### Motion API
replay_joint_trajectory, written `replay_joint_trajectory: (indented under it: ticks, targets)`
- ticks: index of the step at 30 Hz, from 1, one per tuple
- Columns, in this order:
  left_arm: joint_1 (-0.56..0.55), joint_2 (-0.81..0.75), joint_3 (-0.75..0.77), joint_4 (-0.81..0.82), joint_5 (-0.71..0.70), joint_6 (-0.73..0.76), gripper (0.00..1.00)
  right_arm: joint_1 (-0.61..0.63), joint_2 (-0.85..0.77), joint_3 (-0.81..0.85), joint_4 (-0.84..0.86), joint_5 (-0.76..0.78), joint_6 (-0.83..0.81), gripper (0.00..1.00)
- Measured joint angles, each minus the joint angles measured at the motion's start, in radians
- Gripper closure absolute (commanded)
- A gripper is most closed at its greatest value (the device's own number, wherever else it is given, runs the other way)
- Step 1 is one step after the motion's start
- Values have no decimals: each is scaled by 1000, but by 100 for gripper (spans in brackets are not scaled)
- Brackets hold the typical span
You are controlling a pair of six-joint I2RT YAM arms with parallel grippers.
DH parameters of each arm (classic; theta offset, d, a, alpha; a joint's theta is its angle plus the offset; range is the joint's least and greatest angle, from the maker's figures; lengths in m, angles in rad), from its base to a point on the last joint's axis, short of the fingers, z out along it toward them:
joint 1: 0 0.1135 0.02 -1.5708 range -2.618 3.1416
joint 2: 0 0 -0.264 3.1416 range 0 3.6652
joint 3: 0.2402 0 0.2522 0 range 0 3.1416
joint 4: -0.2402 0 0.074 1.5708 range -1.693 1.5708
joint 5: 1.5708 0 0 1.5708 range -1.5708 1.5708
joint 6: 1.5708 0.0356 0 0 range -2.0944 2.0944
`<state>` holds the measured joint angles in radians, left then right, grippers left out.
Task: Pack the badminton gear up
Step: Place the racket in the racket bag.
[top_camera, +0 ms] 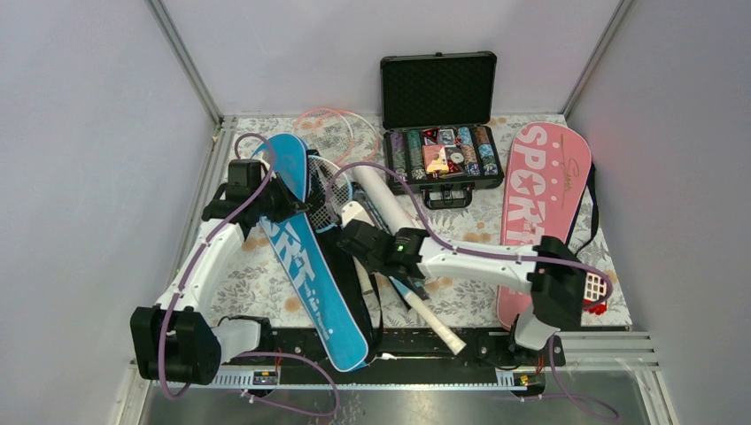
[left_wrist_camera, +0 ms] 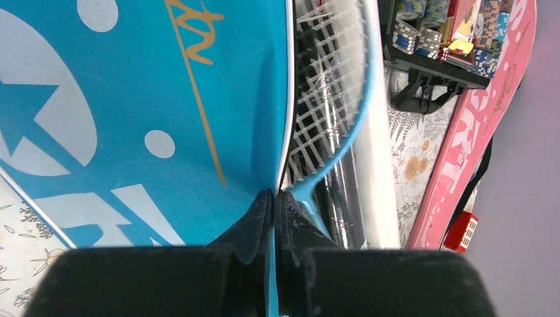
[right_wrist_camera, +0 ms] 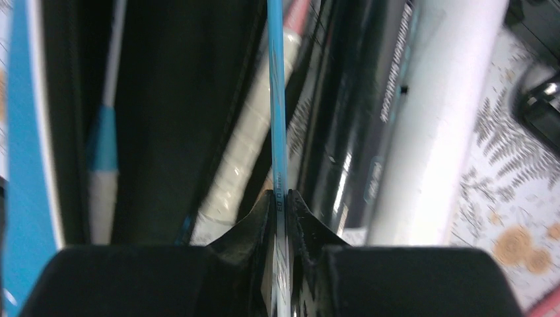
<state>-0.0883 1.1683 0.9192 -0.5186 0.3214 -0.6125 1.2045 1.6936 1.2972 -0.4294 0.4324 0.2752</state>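
Just right of the left gripper (left_wrist_camera: 273,195), which is pinching the edge of the blue cover (left_wrist_camera: 165,99), the right gripper (right_wrist_camera: 280,195) is clamping the blue racket (right_wrist_camera: 276,99) by its shaft, arm stretched leftward.

Pink cover (top_camera: 545,190): white "SPORT". Dark tube (right_wrist_camera: 360,132): "Badminton Shuttlecock", blurred. Blue cover (top_camera: 305,257): white lettering, partly hidden, reading "SPORT".
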Motion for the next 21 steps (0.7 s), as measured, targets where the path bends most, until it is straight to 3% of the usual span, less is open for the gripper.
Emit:
replay_joint_trajectory:
  ticks: [21]
  targets:
    - [3, -10, -74, 74, 102, -124, 100, -29, 272, 64, 556, 27, -4, 99]
